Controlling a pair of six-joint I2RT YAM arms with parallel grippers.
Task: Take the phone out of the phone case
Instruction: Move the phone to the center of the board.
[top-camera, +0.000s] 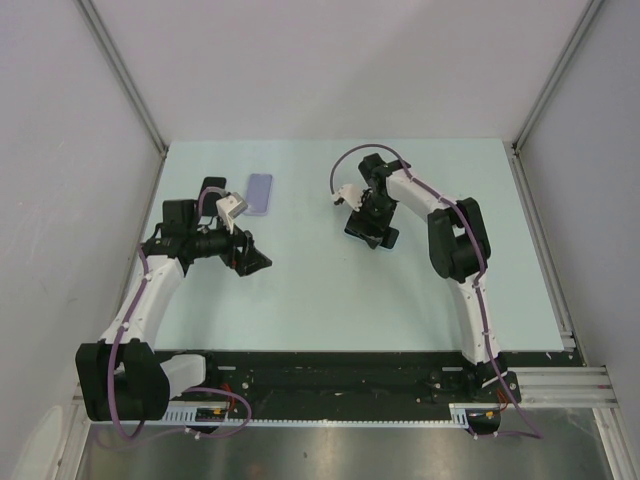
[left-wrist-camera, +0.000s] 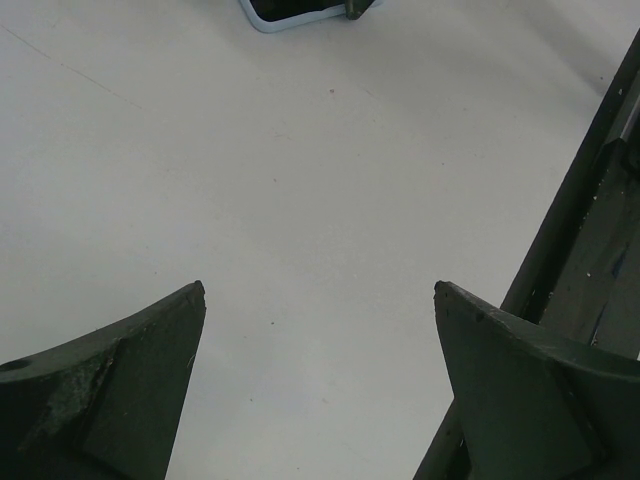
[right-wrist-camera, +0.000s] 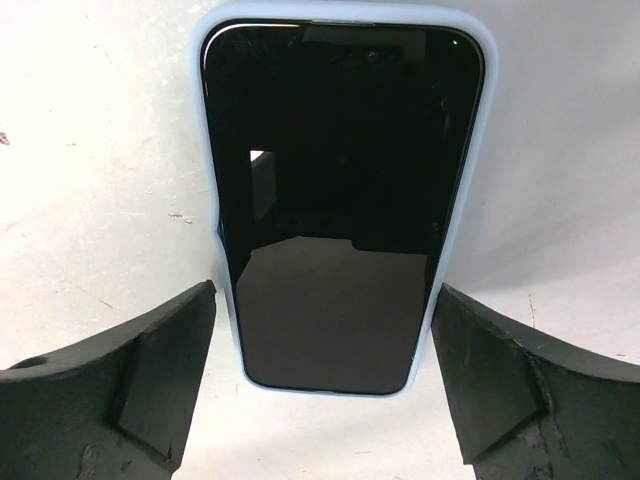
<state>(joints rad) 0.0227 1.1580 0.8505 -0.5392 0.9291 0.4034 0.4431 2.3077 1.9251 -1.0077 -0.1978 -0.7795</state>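
Reaches forward from the near edge with the left arm, elbow bent, forearm swung inward and lying low; holds the left gripper spread wide. Arches the right arm up and over, wrist folded back, and points the right gripper steeply down, fingers parted.
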